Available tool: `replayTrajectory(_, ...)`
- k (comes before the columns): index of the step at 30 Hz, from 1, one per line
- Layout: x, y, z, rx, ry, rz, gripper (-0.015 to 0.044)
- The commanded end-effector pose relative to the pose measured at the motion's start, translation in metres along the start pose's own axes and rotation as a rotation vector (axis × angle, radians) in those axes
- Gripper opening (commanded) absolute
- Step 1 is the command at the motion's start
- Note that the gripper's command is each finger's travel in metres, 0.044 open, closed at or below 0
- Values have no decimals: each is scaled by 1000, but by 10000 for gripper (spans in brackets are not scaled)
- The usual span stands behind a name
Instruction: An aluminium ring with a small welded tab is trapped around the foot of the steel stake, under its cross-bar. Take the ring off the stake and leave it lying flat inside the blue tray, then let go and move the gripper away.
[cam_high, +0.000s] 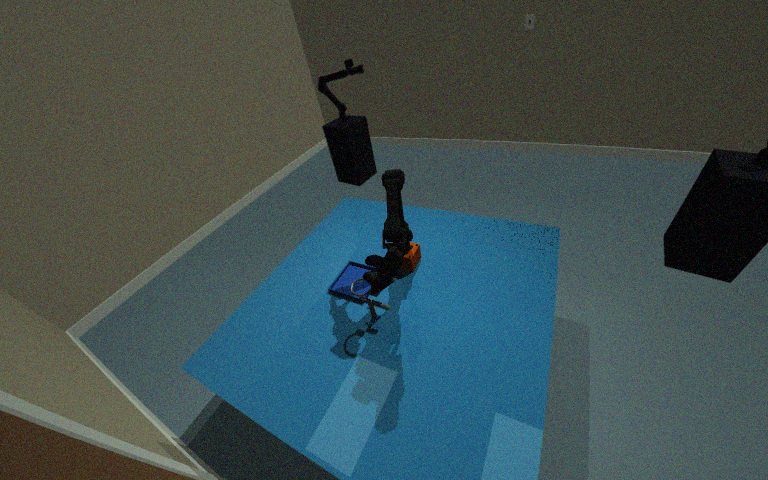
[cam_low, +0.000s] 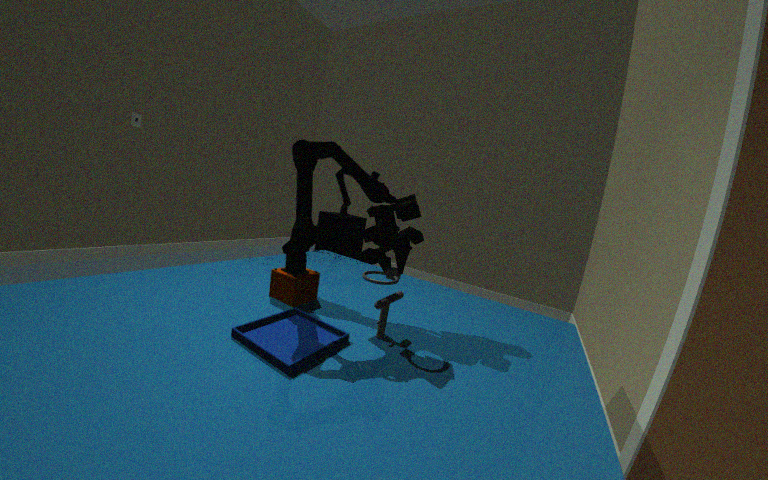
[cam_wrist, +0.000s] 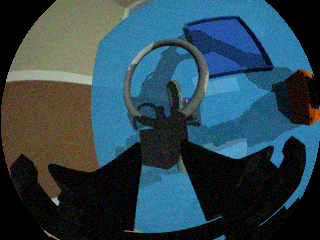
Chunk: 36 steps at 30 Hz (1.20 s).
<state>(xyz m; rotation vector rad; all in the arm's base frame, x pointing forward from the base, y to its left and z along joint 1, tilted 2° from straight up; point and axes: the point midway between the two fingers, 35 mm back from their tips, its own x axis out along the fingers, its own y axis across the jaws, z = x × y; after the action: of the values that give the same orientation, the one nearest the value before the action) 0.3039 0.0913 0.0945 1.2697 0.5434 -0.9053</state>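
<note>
Above the stake (cam_high: 373, 311) (cam_low: 382, 323), free of its cross-bar, the gripper (cam_low: 394, 276) (cam_wrist: 160, 146) is partly open, clamped on the ring (cam_high: 359, 295) (cam_low: 365, 278) (cam_wrist: 202, 85). Beside the stake, the tray (cam_high: 338, 276) (cam_low: 262, 354) (cam_wrist: 259, 44) sits on a blue mat (cam_high: 464, 316) (cam_low: 169, 407); beyond it, plain walls (cam_high: 430, 73) (cam_low: 464, 135) rise.
</note>
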Motion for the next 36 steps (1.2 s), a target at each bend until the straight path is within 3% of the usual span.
replayTrajectory(1, 2, -1, 4, -13, 4, -12, 0)
replayTrajectory(36, 23, -32, 43, -558, 302, -244, 0)
